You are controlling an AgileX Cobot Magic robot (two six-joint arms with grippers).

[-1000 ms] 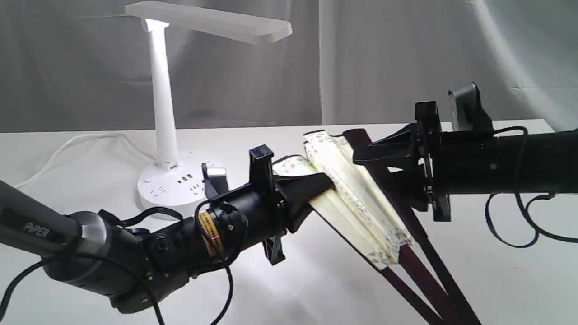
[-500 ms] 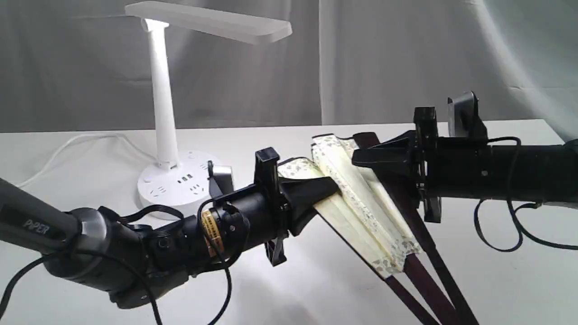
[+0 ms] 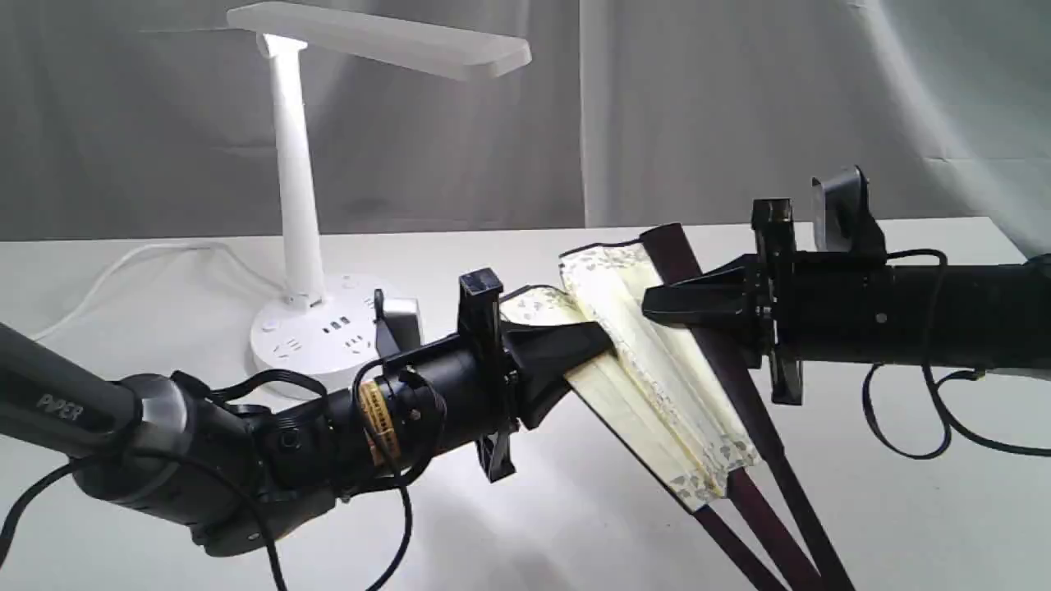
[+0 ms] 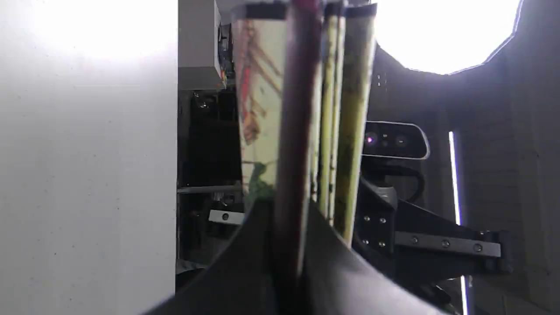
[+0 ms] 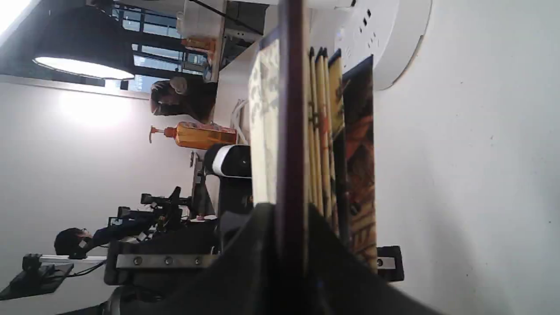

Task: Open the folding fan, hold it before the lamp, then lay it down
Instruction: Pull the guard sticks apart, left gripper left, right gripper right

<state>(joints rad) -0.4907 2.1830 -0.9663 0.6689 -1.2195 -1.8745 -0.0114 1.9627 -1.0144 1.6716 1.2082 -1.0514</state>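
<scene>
The folding fan (image 3: 649, 361) hangs above the table in the exterior view, only slightly spread, its cream pleats bunched between two dark maroon guards that run down to the lower right. My left gripper (image 3: 595, 341) is shut on the left guard (image 4: 295, 131). My right gripper (image 3: 657, 302) is shut on the right guard (image 5: 291, 131). The white lamp (image 3: 300, 189) stands lit at the back left, its bar head above and left of the fan; its round base (image 5: 385, 39) shows in the right wrist view.
The lamp's white cord (image 3: 123, 267) trails left across the white table (image 3: 575, 509). A grey curtain (image 3: 739, 107) closes the back. Black cables (image 3: 911, 410) dangle under the right arm.
The right gripper has closed on the right guard. The left gripper shifted slightly. The pleats stay bunched, both guards now held.
</scene>
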